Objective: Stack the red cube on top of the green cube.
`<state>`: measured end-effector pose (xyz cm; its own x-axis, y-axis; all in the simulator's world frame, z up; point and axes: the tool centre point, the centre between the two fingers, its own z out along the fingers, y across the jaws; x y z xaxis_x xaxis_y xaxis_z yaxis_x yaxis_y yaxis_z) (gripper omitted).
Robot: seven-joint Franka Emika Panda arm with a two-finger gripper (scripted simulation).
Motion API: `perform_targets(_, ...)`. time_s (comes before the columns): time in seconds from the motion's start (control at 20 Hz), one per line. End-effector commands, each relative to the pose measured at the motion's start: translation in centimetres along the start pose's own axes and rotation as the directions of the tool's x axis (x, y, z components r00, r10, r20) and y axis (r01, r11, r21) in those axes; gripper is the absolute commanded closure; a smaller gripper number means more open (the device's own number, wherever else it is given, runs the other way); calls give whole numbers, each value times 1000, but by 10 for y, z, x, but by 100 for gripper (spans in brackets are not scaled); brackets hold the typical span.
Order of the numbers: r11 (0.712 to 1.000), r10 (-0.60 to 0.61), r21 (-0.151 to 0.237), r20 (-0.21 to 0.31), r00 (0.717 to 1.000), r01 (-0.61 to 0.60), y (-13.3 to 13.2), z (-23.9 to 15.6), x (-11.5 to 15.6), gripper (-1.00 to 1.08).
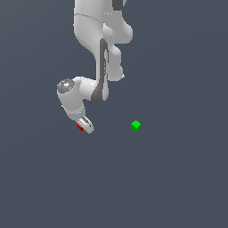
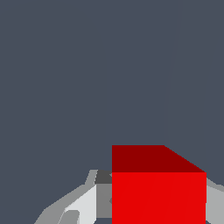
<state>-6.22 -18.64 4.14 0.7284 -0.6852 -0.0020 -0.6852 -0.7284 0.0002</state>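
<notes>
The red cube lies at the exterior view's left, mostly hidden behind my gripper. In the wrist view the red cube fills the space between my two fingers, and the light grey fingers press against both of its sides. My gripper is shut on the red cube, low over the floor. The green cube sits by itself to the exterior view's right of the gripper, well apart from it. It is not in the wrist view.
The white arm comes down from the top of the exterior view and bends over the red cube. The plain dark grey floor lies under everything.
</notes>
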Motion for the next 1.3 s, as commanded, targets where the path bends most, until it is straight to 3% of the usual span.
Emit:
perform_targets(0.0,1000,1,1,-1,1000,-1,0,-15,0,108)
perform_targets(0.55,1000,1,0,-2,1000,-1,0,-74,0,108)
perform_targets(0.9,1000,1,1,-3,1000,-1,-2,-75,-2,108)
perform_targets(1.25,1000,1,1,-3,1000,-1,-26,-69,-27,108)
